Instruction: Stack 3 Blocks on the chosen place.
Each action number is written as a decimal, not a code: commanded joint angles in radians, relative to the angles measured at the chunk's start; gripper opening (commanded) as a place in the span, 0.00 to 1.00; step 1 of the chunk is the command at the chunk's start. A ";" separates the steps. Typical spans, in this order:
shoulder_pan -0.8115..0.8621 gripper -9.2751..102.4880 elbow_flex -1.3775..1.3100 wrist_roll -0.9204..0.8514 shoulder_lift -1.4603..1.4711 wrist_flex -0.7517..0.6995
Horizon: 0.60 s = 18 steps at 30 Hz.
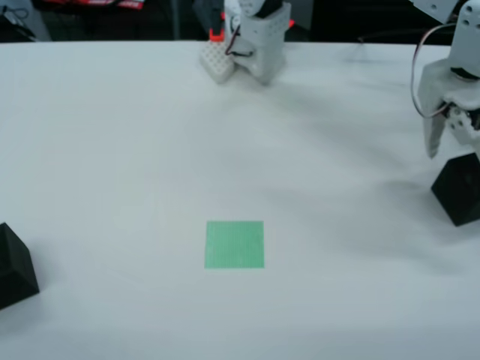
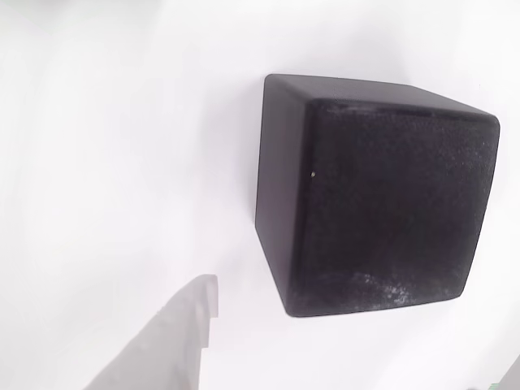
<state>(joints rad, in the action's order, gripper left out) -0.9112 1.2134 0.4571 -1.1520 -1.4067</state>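
1. At the right edge of the table view, the white gripper hangs just above a black cube.
2. Its fingers are spread apart, holding nothing.
3. Mid-table lies the green square, bare.
4. Another black cube sits far left.

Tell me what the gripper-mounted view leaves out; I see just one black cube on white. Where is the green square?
Observer: In the front view the green square lies mid-table, bare, well left of the cube under the gripper.
Operator: Any other cubes?
Observer: One more black cube sits at the left edge of the front view, cut off by the frame.
Operator: Is the gripper holding the cube?
Observer: No, it hangs just above the cube at the right edge; whether its jaws are open I cannot tell.
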 commanded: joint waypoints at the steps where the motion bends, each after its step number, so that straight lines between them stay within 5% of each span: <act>1: -0.009 0.54 -0.074 -0.011 0.028 0.015; 18: -0.051 0.50 -0.178 -0.009 0.167 0.051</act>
<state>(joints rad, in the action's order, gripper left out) -0.9633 1.0830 0.4510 -0.9817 -1.3714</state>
